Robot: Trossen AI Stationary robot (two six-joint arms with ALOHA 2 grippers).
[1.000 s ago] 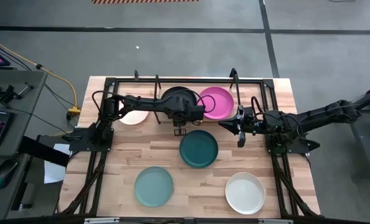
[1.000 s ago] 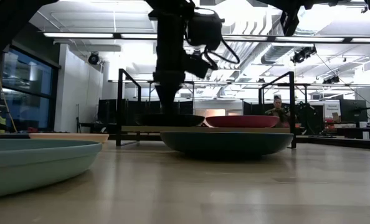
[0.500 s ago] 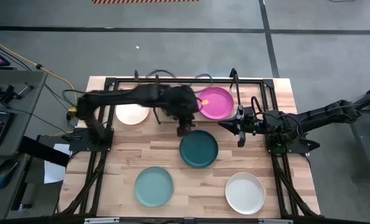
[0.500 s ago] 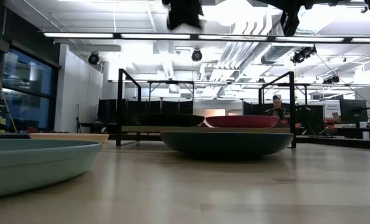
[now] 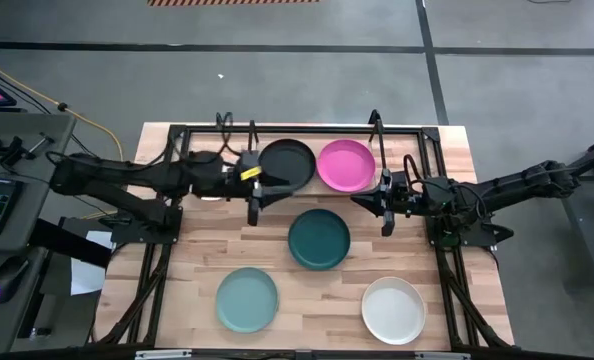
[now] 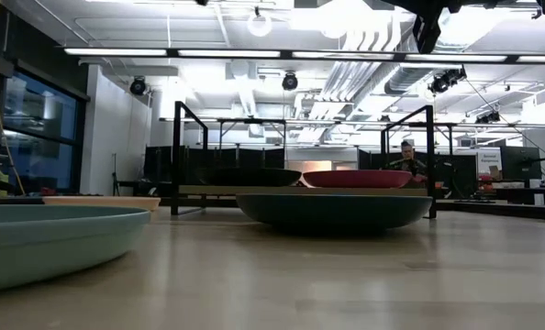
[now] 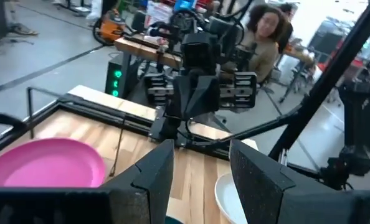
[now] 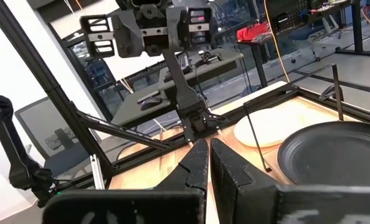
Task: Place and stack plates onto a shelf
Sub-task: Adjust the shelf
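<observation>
Black plate [image 5: 286,163] and magenta plate [image 5: 345,165] sit side by side.

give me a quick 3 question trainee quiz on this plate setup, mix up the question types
1. True or false: the black plate and the magenta plate sit side by side on the shelf.
2. Which plate lies nearest the left gripper? A white B black C light teal
3. Fill in: the right gripper has its fingers ____.

Key: 1 true. 2 B. 3 shut.
</observation>
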